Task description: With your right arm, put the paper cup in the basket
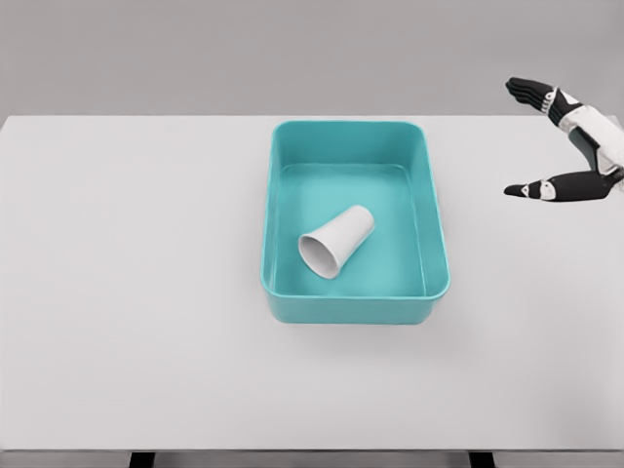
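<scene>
Paper cup (337,241) sideways, mouth lower-left

White tabletop (146,292), wide and flat. One teal basket (429,214) sits directly on it (rectangular, rounded corners), somewhat right of centre and nearer the far edge.
</scene>
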`<move>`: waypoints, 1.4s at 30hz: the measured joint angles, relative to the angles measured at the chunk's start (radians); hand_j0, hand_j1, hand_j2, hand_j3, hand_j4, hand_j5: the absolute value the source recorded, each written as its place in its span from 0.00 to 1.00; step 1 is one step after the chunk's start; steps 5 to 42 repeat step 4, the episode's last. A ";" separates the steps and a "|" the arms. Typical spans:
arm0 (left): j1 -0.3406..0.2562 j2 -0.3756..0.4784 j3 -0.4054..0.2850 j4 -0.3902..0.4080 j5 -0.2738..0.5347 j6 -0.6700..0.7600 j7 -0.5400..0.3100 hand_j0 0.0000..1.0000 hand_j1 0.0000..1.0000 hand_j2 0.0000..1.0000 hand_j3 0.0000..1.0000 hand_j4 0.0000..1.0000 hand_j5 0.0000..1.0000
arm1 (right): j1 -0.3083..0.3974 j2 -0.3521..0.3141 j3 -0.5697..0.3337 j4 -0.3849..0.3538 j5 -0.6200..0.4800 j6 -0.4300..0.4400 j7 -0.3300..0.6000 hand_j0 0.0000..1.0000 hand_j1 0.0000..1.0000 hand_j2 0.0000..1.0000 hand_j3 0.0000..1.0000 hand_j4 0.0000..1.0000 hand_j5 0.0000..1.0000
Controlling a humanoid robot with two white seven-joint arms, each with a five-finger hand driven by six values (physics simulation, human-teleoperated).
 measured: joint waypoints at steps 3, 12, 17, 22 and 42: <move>0.000 0.000 0.000 0.000 0.000 0.000 0.000 1.00 1.00 1.00 1.00 1.00 1.00 | 0.000 0.023 -0.002 0.013 0.026 -0.001 0.000 1.00 1.00 1.00 1.00 1.00 1.00; 0.000 0.000 0.000 0.000 0.000 0.000 -0.001 1.00 1.00 1.00 1.00 1.00 1.00 | -0.002 0.027 -0.003 0.015 0.031 0.000 0.000 1.00 1.00 1.00 1.00 1.00 1.00; 0.000 0.000 0.000 0.000 0.000 0.000 -0.001 1.00 1.00 1.00 1.00 1.00 1.00 | -0.002 0.027 -0.003 0.015 0.031 0.000 0.000 1.00 1.00 1.00 1.00 1.00 1.00; 0.000 0.000 0.000 0.000 0.000 0.000 -0.001 1.00 1.00 1.00 1.00 1.00 1.00 | -0.002 0.027 -0.003 0.015 0.031 0.000 0.000 1.00 1.00 1.00 1.00 1.00 1.00; 0.000 0.000 0.000 0.000 0.000 0.000 -0.001 1.00 1.00 1.00 1.00 1.00 1.00 | -0.002 0.027 -0.003 0.015 0.031 0.000 0.000 1.00 1.00 1.00 1.00 1.00 1.00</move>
